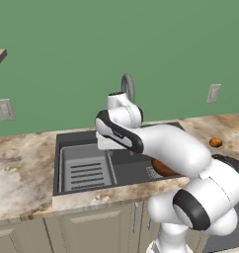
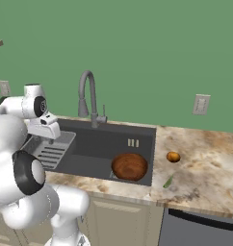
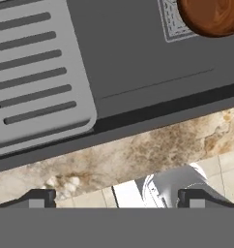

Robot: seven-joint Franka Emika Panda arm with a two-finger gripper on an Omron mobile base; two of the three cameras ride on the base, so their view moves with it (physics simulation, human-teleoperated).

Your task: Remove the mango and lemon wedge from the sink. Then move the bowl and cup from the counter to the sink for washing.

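The open gripper hangs empty above the front edge of the sink, its tips spread wide over the marbled counter lip, with the slotted tray just beyond them. The bowl already sits in the basin's right part, well apart from the gripper and off to one side of it. Farther right, on the counter, lie the lemon wedge near the front edge and the mango a little behind it, both out of the sink. I see no yellow cup here, so I judge it the remaining item, and cannot tell where it stands. The risk: the arm is folded low over the basin, so a wide swing toward the cup could clip the faucet or the sink rim, and a cup dropped onto the bowl could tip or bounce.
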